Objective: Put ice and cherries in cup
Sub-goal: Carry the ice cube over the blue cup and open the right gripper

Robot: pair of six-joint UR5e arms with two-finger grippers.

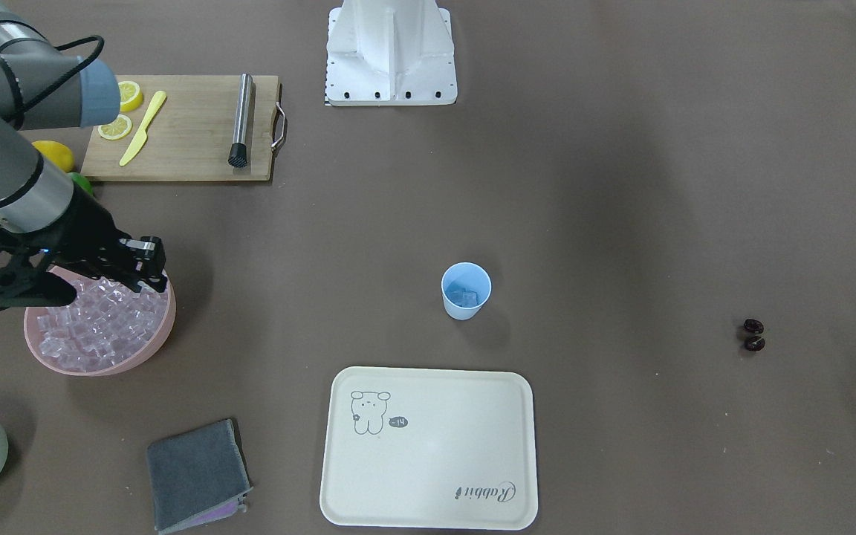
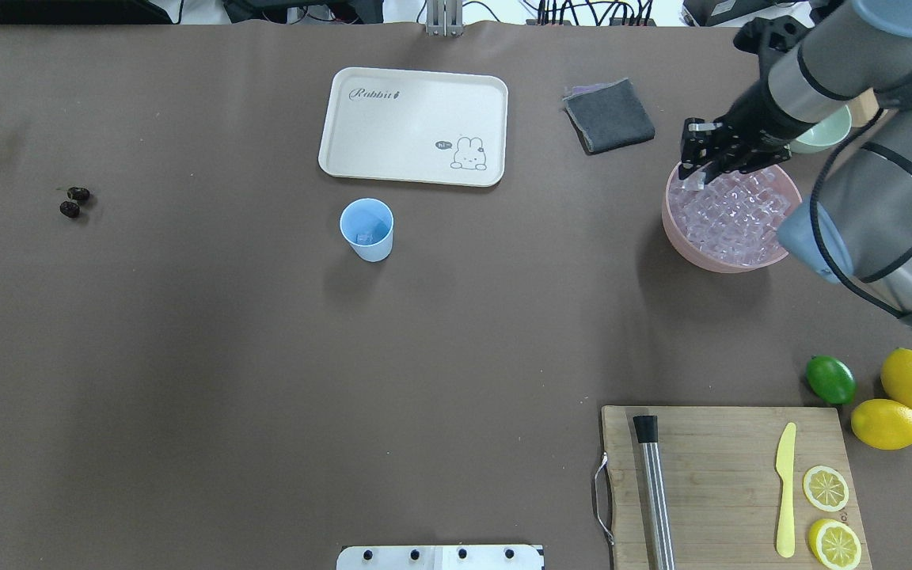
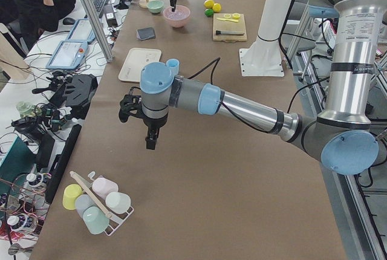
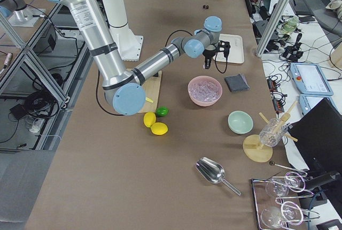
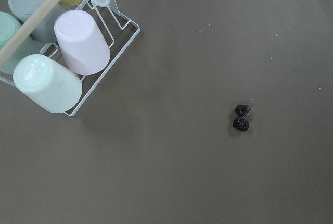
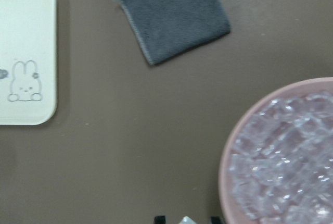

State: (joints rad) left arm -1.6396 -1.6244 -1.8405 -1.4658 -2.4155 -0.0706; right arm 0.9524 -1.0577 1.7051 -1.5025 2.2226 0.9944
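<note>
Nearest to you, at the operators' edge of the table, lay the cream tray (image 1: 428, 475). Just behind it, toward the middle of the table, stood the blue cup (image 1: 464, 312). You could see some ice (image 1: 465, 296) lying inside it, so I judged the first part of the task as begun. How many cubes there were, I could not count.

Much more ice filled the pink bowl (image 1: 157, 338) near the table end on the robot's right. The right gripper (image 6: 188, 218) hung over that bowl's rim, its fingers apart with a pale glassy piece between them. The gripper held the piece.

The cherries (image 1: 753, 325) lay on the bare table near the opposite end, well apart from the cup, so that part was left to do. The left gripper (image 3: 151, 140) hung above that end. Only the side view showed it, and you could not tell if it was open or closed.
</note>
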